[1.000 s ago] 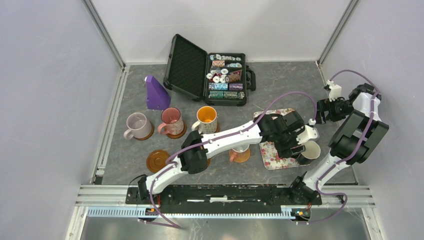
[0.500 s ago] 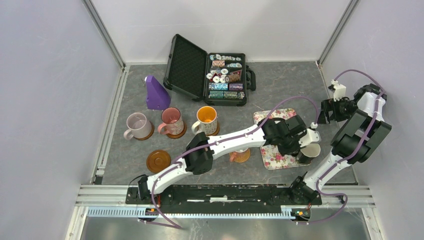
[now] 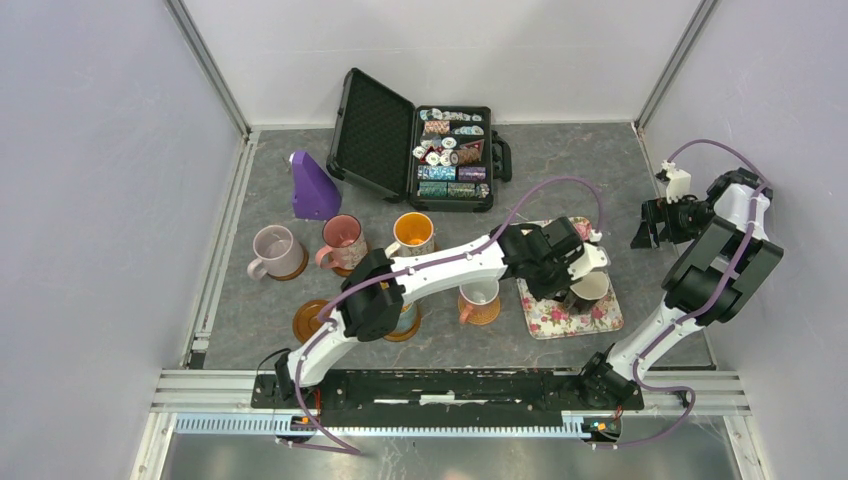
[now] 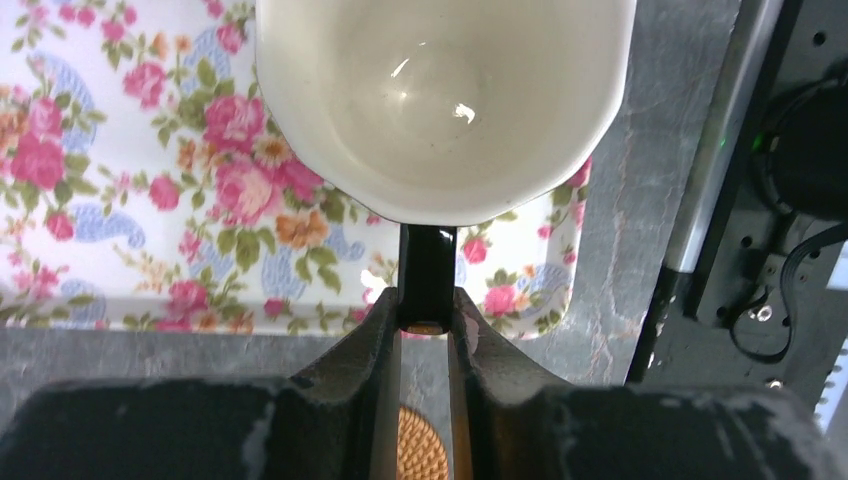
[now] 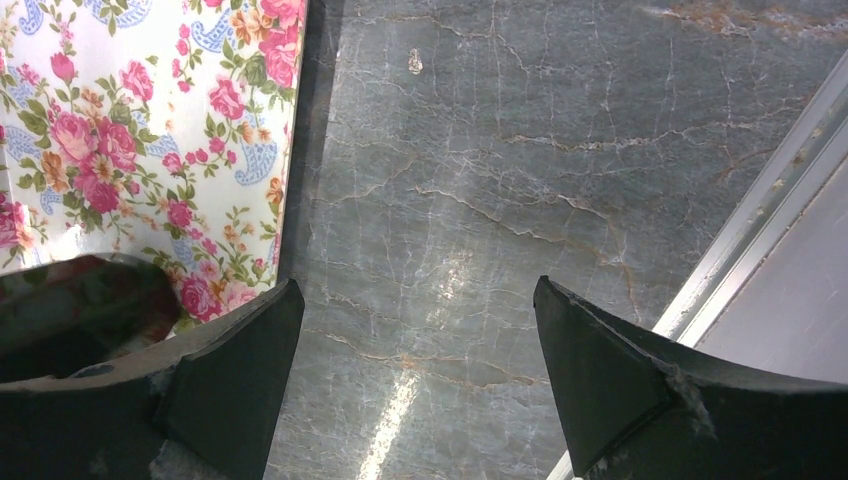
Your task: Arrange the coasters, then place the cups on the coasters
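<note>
The left gripper [image 4: 425, 312] clamps its jaws on the black handle [image 4: 427, 262] of the cream-lined cup [image 4: 440, 100] above the flowered tray [image 4: 120, 200]; I cannot tell if it is lifted clear. Raise it straight and level, then carry it to the bare coaster [image 3: 315, 321], which only the overhead view shows. The right gripper [image 5: 415, 295], jaws wide and empty, hangs over the counter [image 5: 500, 150].

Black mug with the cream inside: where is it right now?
The black mug is right of centre in the top view, over the floral tray, its handle pinched in the left gripper.
</note>
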`<act>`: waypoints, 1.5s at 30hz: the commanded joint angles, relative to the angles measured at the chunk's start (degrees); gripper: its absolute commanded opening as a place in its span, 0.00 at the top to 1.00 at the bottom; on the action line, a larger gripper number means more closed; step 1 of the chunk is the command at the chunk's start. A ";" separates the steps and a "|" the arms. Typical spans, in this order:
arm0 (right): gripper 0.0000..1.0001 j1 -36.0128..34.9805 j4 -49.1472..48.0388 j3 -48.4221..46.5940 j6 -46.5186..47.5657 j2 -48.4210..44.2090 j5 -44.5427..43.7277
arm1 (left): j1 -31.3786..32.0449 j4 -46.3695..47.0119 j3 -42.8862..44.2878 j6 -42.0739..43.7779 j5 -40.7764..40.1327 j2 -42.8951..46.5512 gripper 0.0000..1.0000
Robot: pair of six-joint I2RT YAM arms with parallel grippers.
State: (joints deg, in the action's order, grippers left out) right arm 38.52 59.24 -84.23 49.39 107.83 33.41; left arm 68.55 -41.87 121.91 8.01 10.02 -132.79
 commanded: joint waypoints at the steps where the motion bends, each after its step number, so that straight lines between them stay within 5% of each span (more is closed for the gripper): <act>1: 0.07 0.41 0.05 -1.95 0.44 0.27 1.13 | -0.08 1.56 -4.86 1.67 -1.71 7.17 0.98; 6: 0.07 0.52 -0.14 -1.82 0.27 0.44 1.24 | 0.01 1.46 -7.47 5.20 -2.87 7.34 0.84; 9: 0.07 0.52 -0.17 -1.92 0.26 0.34 1.13 | 0.14 -1.35 -4.30 5.06 -2.29 5.36 0.50; 10: 0.07 0.62 -0.19 -1.91 0.23 0.36 1.13 | 0.09 -2.65 -2.58 4.72 -2.12 4.31 0.46; 17: 0.07 1.05 -0.03 -1.77 0.53 0.27 0.87 | 0.12 -10.65 9.37 2.58 0.95 -3.32 0.41; 29: 0.07 1.65 0.17 -2.04 0.51 0.54 0.83 | 0.10 -12.63 14.67 4.45 1.02 -8.26 0.47; 37: 0.07 1.98 0.43 -1.71 0.71 0.06 0.67 | -0.03 -8.44 16.26 1.55 -1.05 -8.73 0.67; 42: 0.07 2.01 0.68 -1.69 0.67 -0.33 0.62 | -0.22 -6.37 14.39 0.33 -0.67 -6.28 0.97; 45: 0.07 2.03 0.68 -1.40 0.67 -0.69 0.69 | -1.21 -4.49 13.52 -2.38 -0.28 -4.05 0.98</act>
State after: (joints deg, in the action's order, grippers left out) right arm 39.77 59.27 -84.23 49.82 107.87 33.45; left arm 68.38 -52.07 135.31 10.22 9.02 -141.84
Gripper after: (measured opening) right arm 0.932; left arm 0.262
